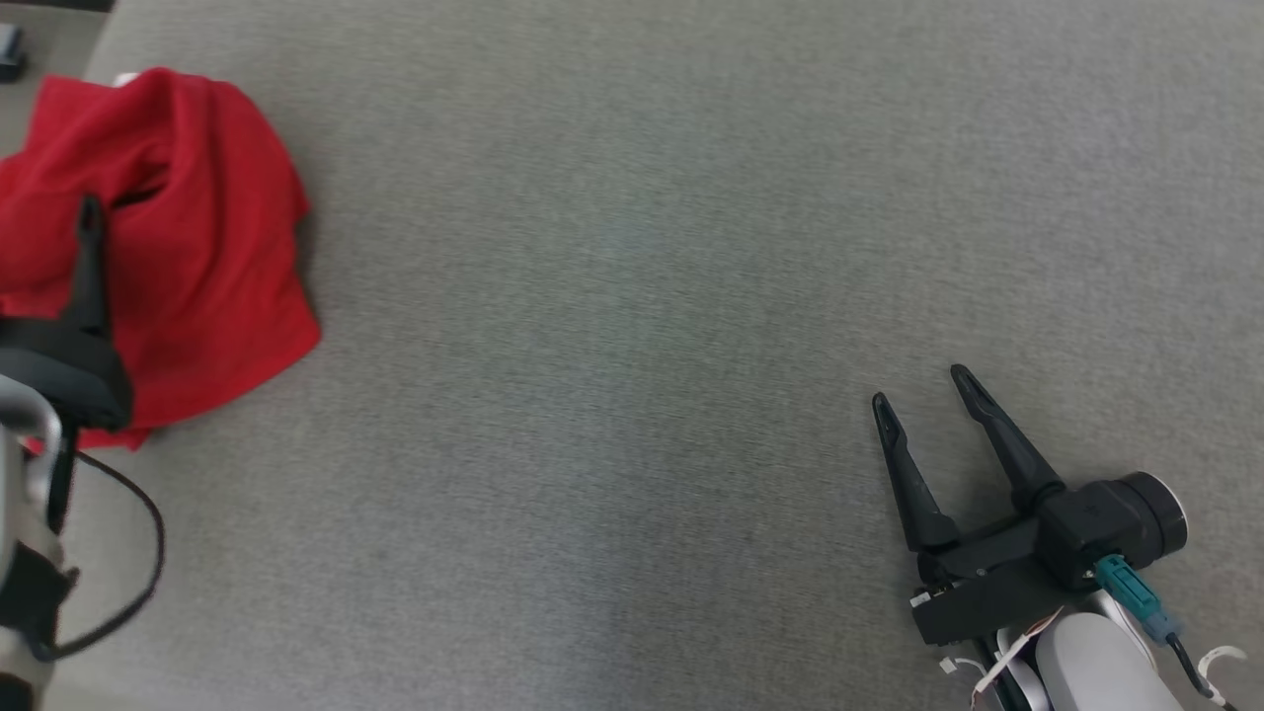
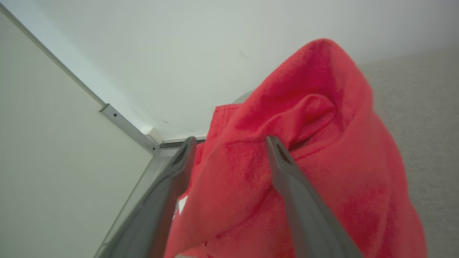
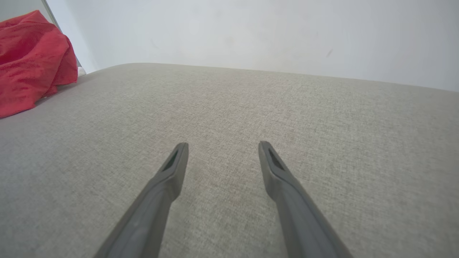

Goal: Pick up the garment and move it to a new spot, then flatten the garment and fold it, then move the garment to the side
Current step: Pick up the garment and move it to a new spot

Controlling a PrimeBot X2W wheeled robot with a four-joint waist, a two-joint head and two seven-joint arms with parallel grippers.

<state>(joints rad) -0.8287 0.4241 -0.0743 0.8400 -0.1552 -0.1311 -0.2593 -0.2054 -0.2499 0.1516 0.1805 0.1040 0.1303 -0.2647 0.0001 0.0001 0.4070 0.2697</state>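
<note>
red garment (image 1: pixel 197 247) lies bunched at far left on grey fabric surface (image 1: pixel 632 296), long axis unclear; left gripper (image 2: pixel 231 143) open over it, right gripper (image 1: pixel 922 388) open at near right.

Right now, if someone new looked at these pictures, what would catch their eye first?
A crumpled red garment stands out, heaped at the far left of the grey fabric surface. The left gripper is open right at the heap; the right gripper is open over bare fabric at the lower right, well apart from it.
</note>
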